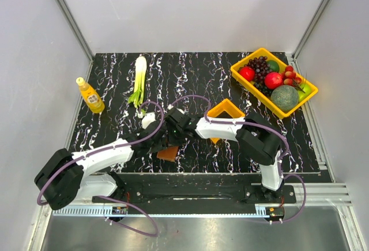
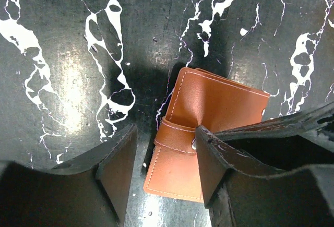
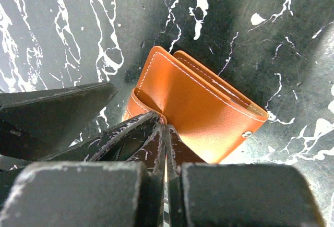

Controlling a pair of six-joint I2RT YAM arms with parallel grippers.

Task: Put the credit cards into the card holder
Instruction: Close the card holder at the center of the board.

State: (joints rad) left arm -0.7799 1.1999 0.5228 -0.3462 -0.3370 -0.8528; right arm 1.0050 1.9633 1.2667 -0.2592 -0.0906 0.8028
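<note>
**Top view**
- Surface (image 1: 115, 72): black slab with white marble-like veining.
- Small flat tan-brown leather-like folding card holder (image 1: 168, 153): lies flat on the surface. Only a wedge of it shows beneath the arm tips.
- Left tool (image 1: 157, 140) and right tool (image 1: 173, 135): black, meeting directly over the card holder. Their state cannot be told here.
- Small angular orange plastic bin (image 1: 225, 111): right of and beyond the card holder.
- Yellow rectangular plastic tray (image 1: 247, 59) of fruit: far right of the card holder and beyond it.
- Yellow bottle (image 1: 89, 95) and white-and-green leek (image 1: 139, 78): left of the card holder and beyond it.

**Left wrist view**
- Card holder (image 2: 219, 102): closed, a rounded rectangle of smooth grain with pale edge stitching. A strap with a metal snap crosses it. Its long axis runs lower left to upper right.
- Left tool (image 2: 166, 133): spread. One finger (image 2: 117, 167) stands just beside the holder's edge. The other (image 2: 214, 164) overlaps it at the snap.

**Right wrist view**
- Card holder (image 3: 203, 107): long axis runs upper left to lower right, with layered edges along its upper side.
- Right tool (image 3: 164, 128): fingers pressed together, tips against the holder by the strap loop. Whether they nip anything cannot be told.
</note>
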